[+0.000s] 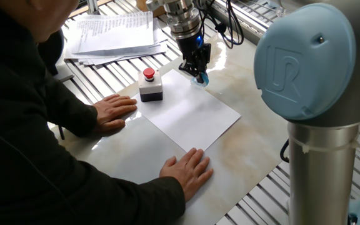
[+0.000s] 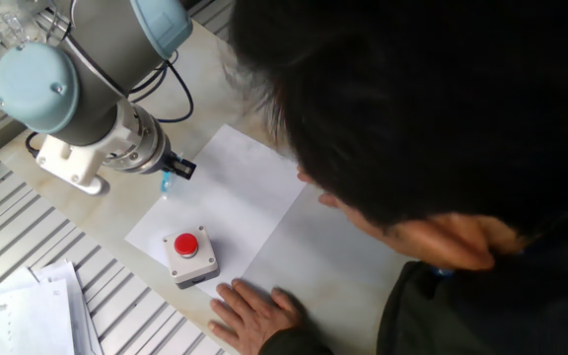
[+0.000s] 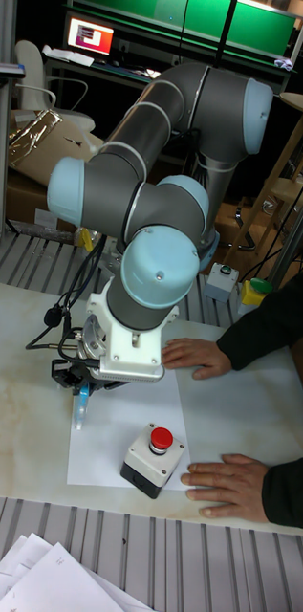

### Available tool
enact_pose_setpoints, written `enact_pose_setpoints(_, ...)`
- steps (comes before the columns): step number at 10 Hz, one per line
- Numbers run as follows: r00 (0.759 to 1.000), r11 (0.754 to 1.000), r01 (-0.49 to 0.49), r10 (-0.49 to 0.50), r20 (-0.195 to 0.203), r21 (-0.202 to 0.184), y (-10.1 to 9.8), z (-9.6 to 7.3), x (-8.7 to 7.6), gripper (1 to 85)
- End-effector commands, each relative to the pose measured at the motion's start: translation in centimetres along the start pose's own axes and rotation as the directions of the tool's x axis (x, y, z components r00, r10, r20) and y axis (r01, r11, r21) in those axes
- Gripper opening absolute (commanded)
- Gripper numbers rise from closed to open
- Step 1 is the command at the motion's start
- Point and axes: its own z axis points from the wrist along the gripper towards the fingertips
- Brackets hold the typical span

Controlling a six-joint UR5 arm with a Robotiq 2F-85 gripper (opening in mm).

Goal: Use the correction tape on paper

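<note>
Gripper (image 1: 197, 67) pinches the correction tape (image 1: 201, 78), tip down at the far corner of the paper (image 1: 192, 112), touching or just above, can't tell. A person's hands (image 1: 186, 170) pin the sheet; button box (image 1: 150, 85) sits on its edge. Step: applying. Next: press down, drag along the sheet.

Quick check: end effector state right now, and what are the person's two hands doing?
End effector: closed on the correction tape, tip at the paper.
Left hand: flat on the table, empty.
Right hand: flat at the paper's corner, empty.
</note>
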Motion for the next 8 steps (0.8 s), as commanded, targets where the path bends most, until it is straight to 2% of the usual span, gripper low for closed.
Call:
enact_pose_setpoints(1, 1.0, 1.0, 0.003, -0.003, -0.003, 0.002, -0.05, 0.18, -0.37, 1.7)
enact_pose_setpoints(8, 1.0, 1.0, 0.014, -0.014, -0.001, 0.007, -0.14, 0.31, -0.68, 1.7)
